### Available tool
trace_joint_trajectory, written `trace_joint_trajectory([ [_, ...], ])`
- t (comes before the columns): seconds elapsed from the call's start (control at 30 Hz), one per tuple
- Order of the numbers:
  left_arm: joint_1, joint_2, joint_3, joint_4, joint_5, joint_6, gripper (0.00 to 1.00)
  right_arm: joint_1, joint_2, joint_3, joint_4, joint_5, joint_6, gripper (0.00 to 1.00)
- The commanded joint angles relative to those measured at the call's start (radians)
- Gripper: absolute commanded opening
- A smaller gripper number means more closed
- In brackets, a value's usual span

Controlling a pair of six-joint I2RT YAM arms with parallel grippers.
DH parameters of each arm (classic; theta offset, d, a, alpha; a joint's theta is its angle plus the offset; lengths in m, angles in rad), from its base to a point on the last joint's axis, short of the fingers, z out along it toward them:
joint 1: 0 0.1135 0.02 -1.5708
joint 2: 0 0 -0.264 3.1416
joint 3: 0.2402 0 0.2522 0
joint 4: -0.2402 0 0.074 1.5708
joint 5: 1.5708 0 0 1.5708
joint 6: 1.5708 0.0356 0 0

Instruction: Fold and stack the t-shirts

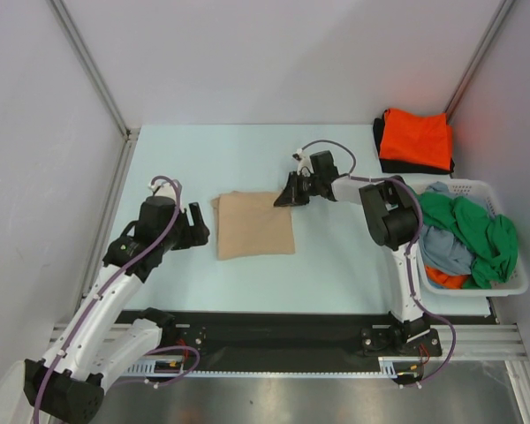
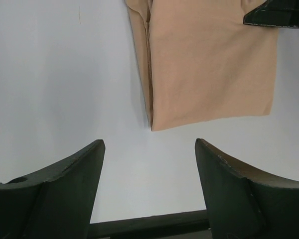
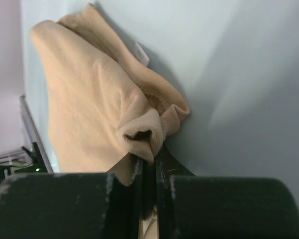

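A tan t-shirt [image 1: 254, 224] lies folded into a rectangle mid-table; the left wrist view shows its near corner [image 2: 209, 64]. My right gripper [image 1: 289, 194] is shut on the tan t-shirt's far right corner, the cloth [image 3: 89, 104] bunched between its fingers [image 3: 148, 159]. West of the shirt, my left gripper [image 1: 198, 226] stands open over bare table, its fingertips [image 2: 97, 149] apart from the cloth edge. An orange t-shirt [image 1: 415, 140] lies folded on a black one [image 1: 379, 147] at the far right. Green [image 1: 477, 231] and grey-blue [image 1: 445, 247] t-shirts fill the basket.
A white laundry basket [image 1: 512, 287] stands at the right edge, with a bit of orange cloth [image 1: 445, 277] low inside. Grey walls with metal rails close in the table on the left, back and right. A black rail [image 1: 274, 331] runs along the near edge.
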Motion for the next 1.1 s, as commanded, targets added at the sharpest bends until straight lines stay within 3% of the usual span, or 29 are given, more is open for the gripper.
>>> trace_joint_trajectory([
  [0.0, 0.008, -0.026, -0.004, 0.042, 0.028, 0.028, 0.79, -0.014, -0.091, 0.043, -0.294, 0.185, -0.16, 0.0],
  [0.17, 0.008, -0.036, -0.007, 0.045, 0.038, 0.029, 0.79, -0.077, -0.224, 0.162, -0.539, 0.433, -0.306, 0.0],
  [0.4, 0.008, -0.026, -0.007, 0.043, 0.036, 0.033, 0.79, -0.192, -0.29, 0.276, -0.648, 0.698, -0.485, 0.0],
  [0.53, 0.008, -0.02, -0.009, 0.043, 0.036, 0.031, 0.79, -0.24, -0.292, 0.327, -0.603, 0.827, -0.568, 0.0],
  [0.93, 0.007, 0.003, -0.01, 0.042, 0.036, 0.031, 0.79, -0.352, -0.277, 0.359, -0.265, 0.918, -0.757, 0.0],
  [1.07, 0.007, 0.014, -0.01, 0.042, 0.03, 0.029, 0.79, -0.384, -0.246, 0.438, -0.228, 0.895, -0.775, 0.0],
])
